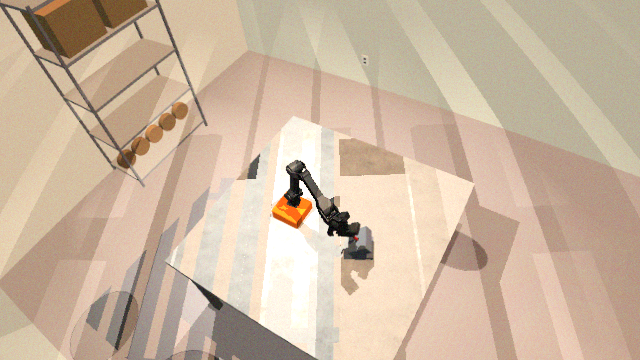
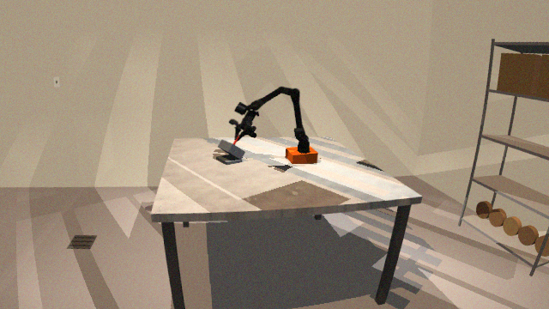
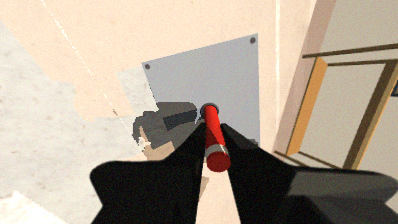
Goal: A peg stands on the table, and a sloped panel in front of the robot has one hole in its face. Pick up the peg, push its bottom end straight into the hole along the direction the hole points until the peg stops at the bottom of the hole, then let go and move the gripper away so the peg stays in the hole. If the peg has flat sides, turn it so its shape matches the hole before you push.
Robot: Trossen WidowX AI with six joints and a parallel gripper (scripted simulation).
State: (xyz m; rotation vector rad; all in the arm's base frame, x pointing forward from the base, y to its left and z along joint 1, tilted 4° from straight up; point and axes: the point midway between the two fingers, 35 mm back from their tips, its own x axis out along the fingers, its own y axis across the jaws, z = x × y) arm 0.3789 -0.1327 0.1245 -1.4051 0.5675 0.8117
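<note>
Jaws clench red peg (image 3: 215, 137), tip at hole (image 3: 210, 107) in grey panel (image 3: 200, 80).

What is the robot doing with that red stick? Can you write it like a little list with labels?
peg: red round peg, pointing at the panel
gripper: gripper shut on the peg, one finger on each side
panel: grey sloped panel on the table
hole: dark ring at the peg's far tip; how deep the peg sits cannot be told
arm base: orange block on the table
still to do: let go, back away
</note>
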